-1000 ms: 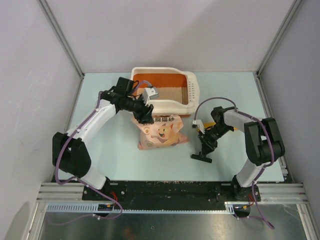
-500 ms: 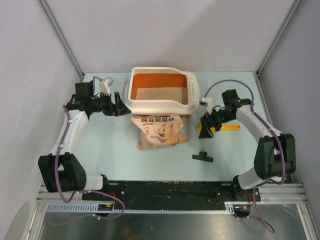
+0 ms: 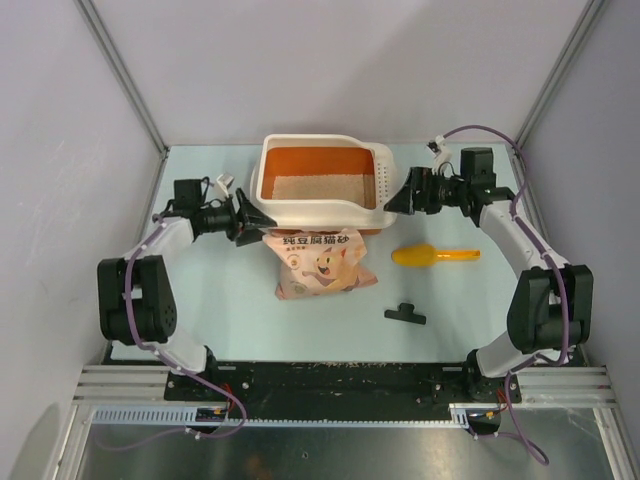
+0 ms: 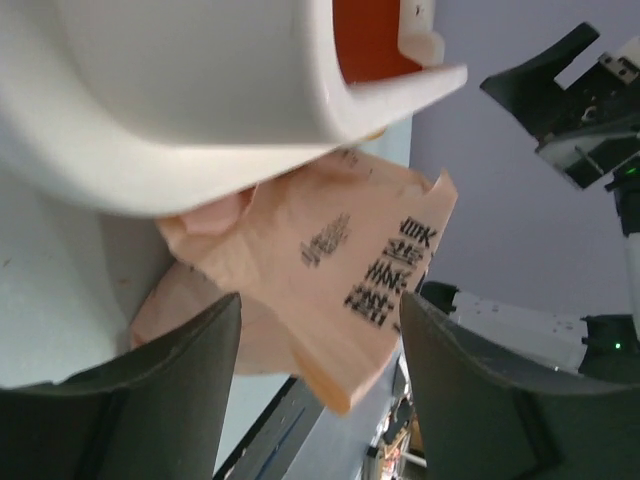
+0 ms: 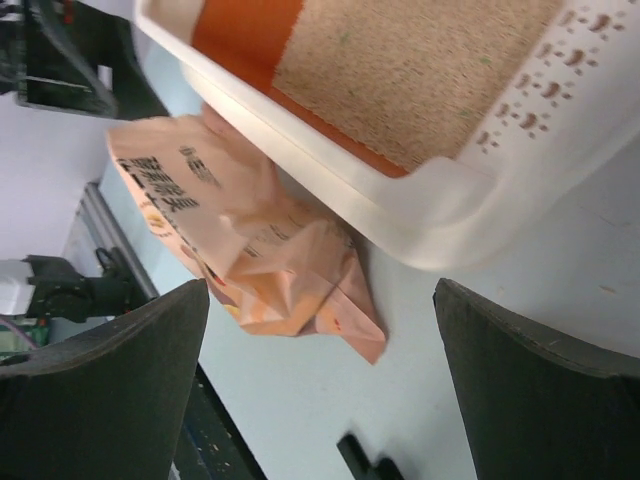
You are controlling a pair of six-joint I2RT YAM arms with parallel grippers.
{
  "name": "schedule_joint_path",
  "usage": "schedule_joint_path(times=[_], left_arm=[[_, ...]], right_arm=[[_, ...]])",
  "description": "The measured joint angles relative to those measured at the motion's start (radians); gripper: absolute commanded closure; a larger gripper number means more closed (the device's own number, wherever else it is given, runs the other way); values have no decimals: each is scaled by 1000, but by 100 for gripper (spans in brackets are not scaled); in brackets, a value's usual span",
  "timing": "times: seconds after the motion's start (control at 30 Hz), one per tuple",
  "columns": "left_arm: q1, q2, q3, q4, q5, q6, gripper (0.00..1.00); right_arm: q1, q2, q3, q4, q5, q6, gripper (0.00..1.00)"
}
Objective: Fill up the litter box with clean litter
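**Both hands spread wide at the ends of the litter box**

The left hand (image 3: pixel 252 216) was seen with its jaws spread wide and nothing held between them. It was pointed at the left front corner of the litter box (image 3: pixel 322 211), just beside its outer wall; whether it touched the wall could not be told. In the left wrist view, the box's white outer wall (image 4: pixel 180 110) filled the space above the two dark fingers (image 4: pixel 150 390), and the pink bag (image 4: pixel 330 260) lay ahead between them.

The right hand (image 3: pixel 398 197) was likewise spread to its widest and empty, held near the right end of the box with its tips toward the slotted rim. In its wrist view, a rounded corner of the box (image 5: pixel 440 215) was framed between the fingers.

Clean litter (image 3: pixel 325 187) was spread as a pale, sandy layer over the box floor, below the orange-brown inner wall. The pink bag (image 3: pixel 322 264) stood propped up on the tabletop (image 3: pixel 215 290), its top edge tucked against the box's near side. An orange scoop (image 3: pixel 432 256) and a small black clip (image 3: pixel 404 314) were lying apart on the right, neither touched by a hand.
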Motion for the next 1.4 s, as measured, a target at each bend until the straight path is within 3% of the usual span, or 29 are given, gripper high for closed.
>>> schedule_joint_path(times=[0.13,0.17,0.27,0.53,1.07,1.17,1.27,1.37,1.4], left_arm=[[-51,43,16,55,23,-58,46],[-75,50,23,69,26,-65,56],[-124,58,40,92,32,-75,72],[-141,54,60,109,79,-58,100],[-142,-168,-39,113,104,199,100],[-142,-185,-50,111,113,218,100],[-142,-190,-55,112,121,230,100],[-142,-195,-55,111,124,243,94],[-142,-197,-55,111,124,252,90]], right_arm=[[8,11,0,57,-55,26,0],[13,11,0,73,-61,25,0],[37,11,0,103,-50,18,0],[151,10,0,145,38,-90,0],[365,107,85,200,36,-317,0],[384,144,113,214,35,-345,4],[389,173,129,234,28,-349,26],[390,196,150,246,-1,-351,59],[390,202,159,246,-16,-353,94]])
